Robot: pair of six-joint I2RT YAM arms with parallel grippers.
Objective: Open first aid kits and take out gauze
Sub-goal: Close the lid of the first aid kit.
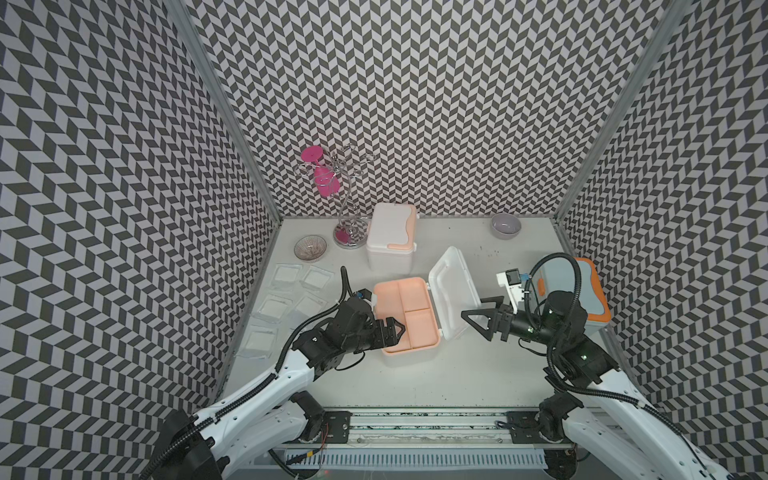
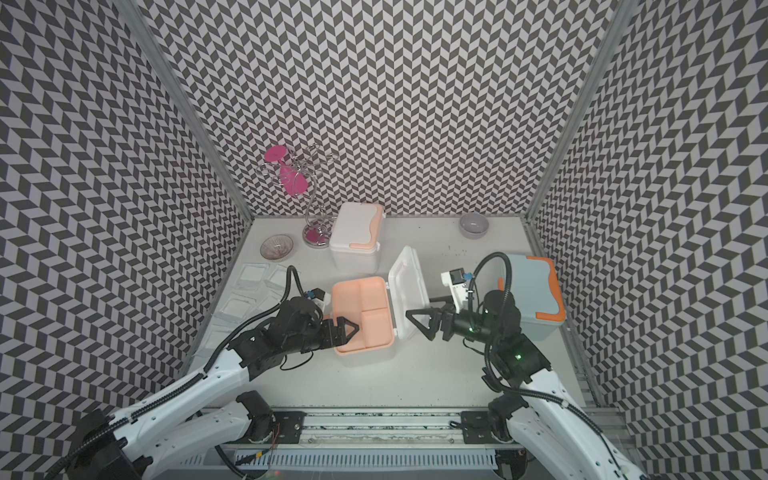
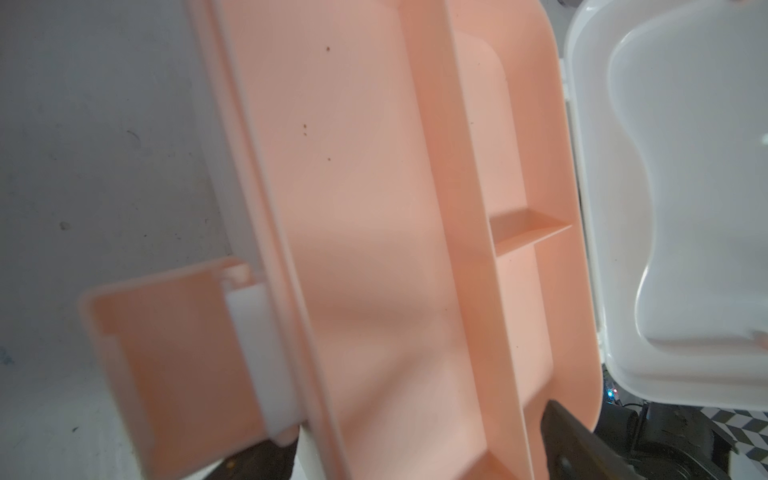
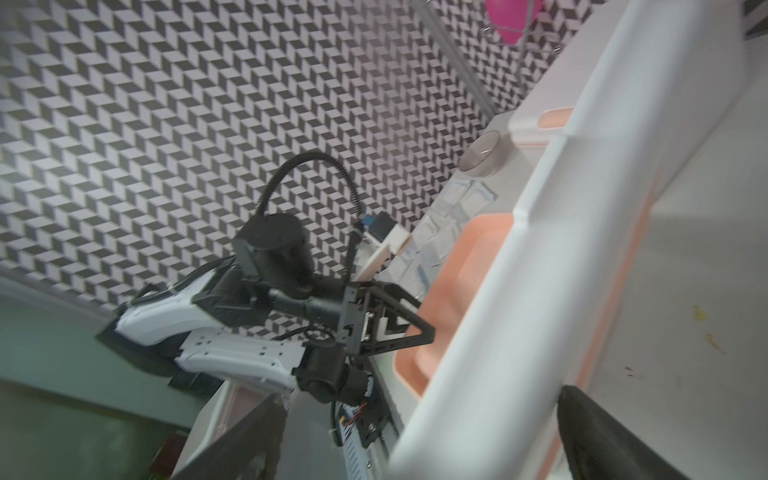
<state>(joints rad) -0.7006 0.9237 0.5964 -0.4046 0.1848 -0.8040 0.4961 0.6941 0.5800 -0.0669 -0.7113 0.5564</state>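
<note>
Roughly a third done, by my read. Nearest you, mid-counter [image 1: 415, 382], one white first aid kit [image 1: 409, 316] is open, its lid [image 1: 453, 291] swung toward the right edge. The peach tray [image 3: 365, 232] looks bare in the left wrist view. Your left gripper [image 1: 395, 330] hangs open and empty over the tray's near-left corner. Your right gripper [image 1: 478, 311] is spread wide astride the lid rim, not clamped. Five gauze packs [image 1: 272, 309] lie along the left edge. The blue kit [image 1: 592, 295] at the right edge and the second white kit [image 1: 390, 232] at the back edge are shut.

Hidden from you: anything under the tray, both shut kits' contents, and whether the right gripper touches the lid (too blurred).
</note>
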